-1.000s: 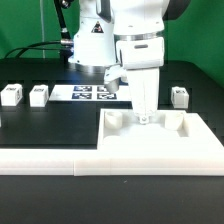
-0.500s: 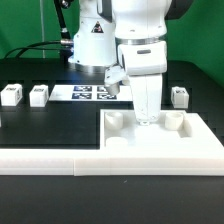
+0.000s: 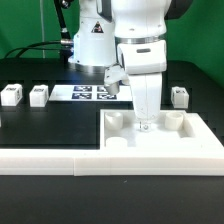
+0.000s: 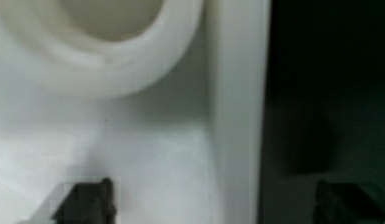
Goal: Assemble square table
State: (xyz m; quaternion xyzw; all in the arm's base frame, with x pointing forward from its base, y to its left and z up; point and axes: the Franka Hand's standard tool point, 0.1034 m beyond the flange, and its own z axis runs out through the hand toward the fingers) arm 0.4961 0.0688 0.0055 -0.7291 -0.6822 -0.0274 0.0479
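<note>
The arm comes straight down from above. Its white wrist is held vertical over the rear edge of the tabletop slab. The gripper points down at that edge, roughly midway between the slab's two rear corners.

The slab is a big white square lying flat at the front edge of the bench, toward the corner on the exterior view's right. Its front side sits against the long white rail that runs along the bench's front edge, and I can't make out a gap between them. A round socket opens upward at the slab's rear corner on the exterior view's left. A second socket opens at the rear corner on the right.

A small white block leg stands toward the bench's back edge on the exterior view's left, with a second leg near it. A third leg stands behind the slab on the right, well apart from the others. The marker board lies flat toward the back edge, between the second leg and the arm.

The jaws stand wide apart. In the wrist view the two dark fingers are far from each other. One is over the slab's white surface and the other over the dark bench beyond its rim, so they straddle the slab's edge wall. Nothing is clamped between them.
</note>
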